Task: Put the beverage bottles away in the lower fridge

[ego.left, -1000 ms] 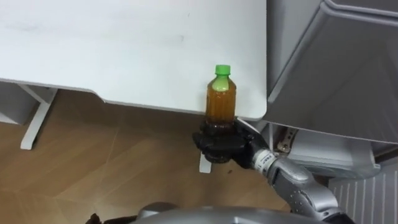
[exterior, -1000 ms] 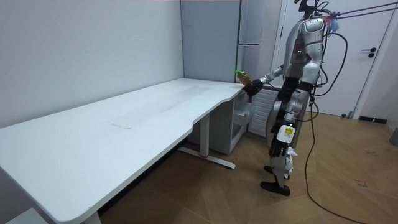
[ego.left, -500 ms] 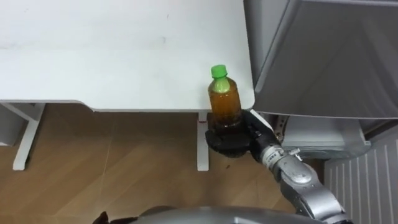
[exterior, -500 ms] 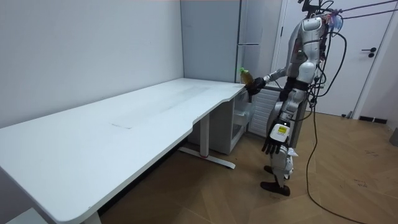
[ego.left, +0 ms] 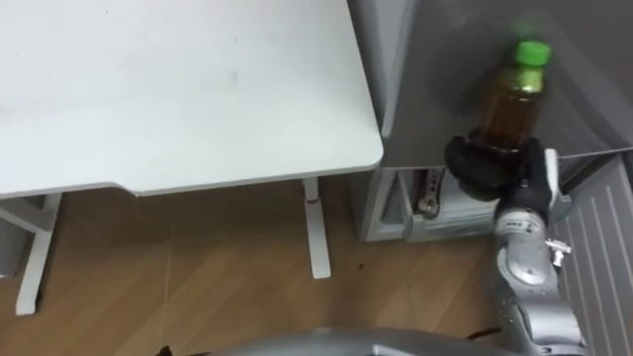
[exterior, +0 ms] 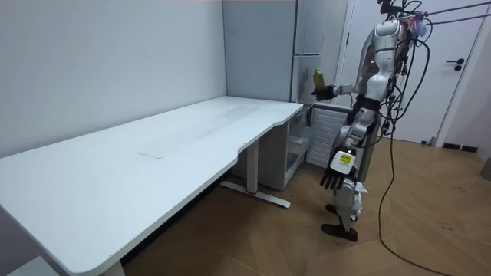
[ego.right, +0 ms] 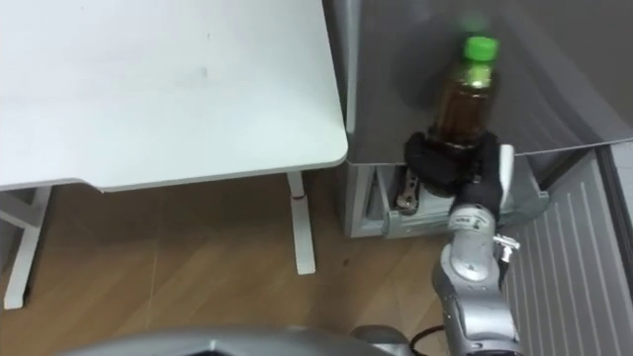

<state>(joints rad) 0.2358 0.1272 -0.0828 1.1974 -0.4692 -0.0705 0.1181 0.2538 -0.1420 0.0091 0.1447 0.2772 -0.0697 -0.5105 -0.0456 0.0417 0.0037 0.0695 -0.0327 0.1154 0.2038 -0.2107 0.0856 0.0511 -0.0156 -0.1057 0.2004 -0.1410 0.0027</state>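
A brown drink bottle (ego.left: 509,104) with a green cap stands upright in my right hand (ego.left: 490,168), whose fingers are curled round its lower half. The right eye view gives the same bottle (ego.right: 463,99) and right hand (ego.right: 450,163). I hold it in front of the tall grey fridge (ego.left: 435,59), past the desk's corner. In the room view I stand facing the fridge (exterior: 307,31) with the bottle (exterior: 317,78) raised at chest height in the right hand (exterior: 322,93). My left hand (exterior: 331,180) hangs by my thigh, fingers relaxed.
The white desk (ego.left: 178,89) lies to my left, its rounded corner close to the fridge, with its leg (ego.left: 315,232) on the wood floor. Below the grey front, a pale lower compartment (ego.left: 450,213) shows, and a ribbed white panel (ego.left: 603,237) stands at the right.
I have turned to the right, from the desk's corner towards the fridge. The bottle has gone with my right hand from the desk's edge to the fridge front, and higher.
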